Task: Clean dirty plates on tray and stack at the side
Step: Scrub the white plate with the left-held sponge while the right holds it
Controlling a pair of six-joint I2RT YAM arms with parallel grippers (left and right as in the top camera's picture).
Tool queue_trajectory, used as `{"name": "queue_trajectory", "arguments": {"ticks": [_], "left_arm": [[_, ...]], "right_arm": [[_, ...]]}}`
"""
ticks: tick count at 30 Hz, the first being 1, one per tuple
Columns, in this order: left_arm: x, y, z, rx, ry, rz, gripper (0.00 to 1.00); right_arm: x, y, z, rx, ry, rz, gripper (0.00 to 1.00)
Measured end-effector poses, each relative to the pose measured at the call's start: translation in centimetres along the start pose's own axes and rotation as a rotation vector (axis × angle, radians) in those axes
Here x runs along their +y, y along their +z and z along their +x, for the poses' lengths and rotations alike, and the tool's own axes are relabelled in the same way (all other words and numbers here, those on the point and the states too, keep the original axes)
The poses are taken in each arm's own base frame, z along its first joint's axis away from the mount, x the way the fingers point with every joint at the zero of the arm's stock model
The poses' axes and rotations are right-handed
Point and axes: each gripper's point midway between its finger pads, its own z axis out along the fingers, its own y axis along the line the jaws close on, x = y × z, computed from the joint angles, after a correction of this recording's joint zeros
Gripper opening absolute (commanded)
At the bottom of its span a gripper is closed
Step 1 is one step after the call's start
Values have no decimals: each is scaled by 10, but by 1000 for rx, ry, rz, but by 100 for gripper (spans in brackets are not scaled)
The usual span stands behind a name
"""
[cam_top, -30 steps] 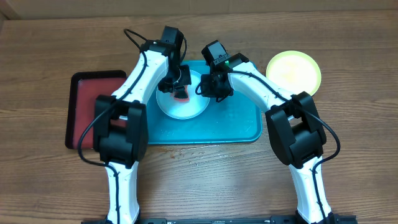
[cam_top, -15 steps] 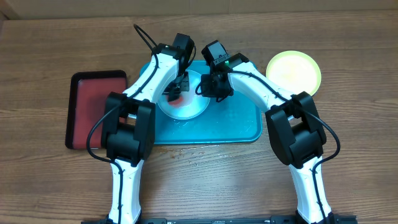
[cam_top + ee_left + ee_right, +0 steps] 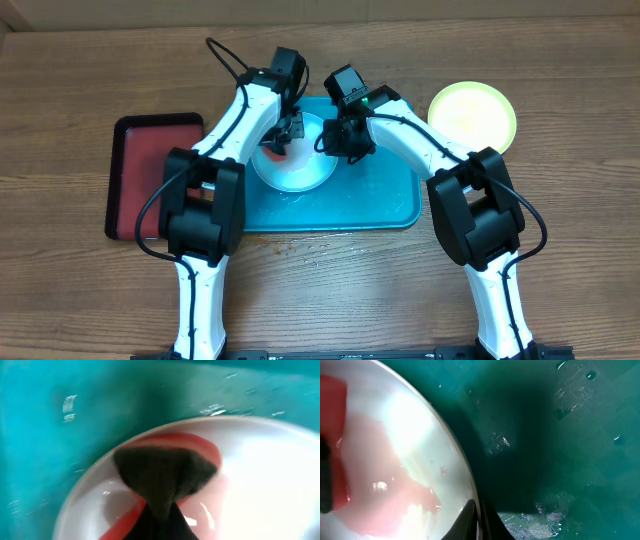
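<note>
The white plate lies on the tray near the counter's far edge, smeared pink and, we judge, half cleaned: our left claw clamps a sponge on it, our right claw pinches its rim, and a yellow-green plate sits aside, seemingly done.

Overhead faces straight down from afar; both wrist views sit close, sharing the plate at their jaws.
</note>
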Motion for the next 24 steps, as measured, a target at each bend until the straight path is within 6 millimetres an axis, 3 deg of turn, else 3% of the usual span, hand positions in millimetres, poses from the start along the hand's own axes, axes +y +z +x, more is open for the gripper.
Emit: {"name": "queue_trajectory", "arguments": {"ticks": [8,17,24], "left_arm": [[-18,0,6,28,-18,94,4],[-43,-6,34,127,88,184,4],[-36,-10,61,233,177,177,4]], "right_arm": [[-1,0,0,1,0,5,5],[-1,0,0,1,1,6,5],[-1,0,1,2,1,6,5]]}}
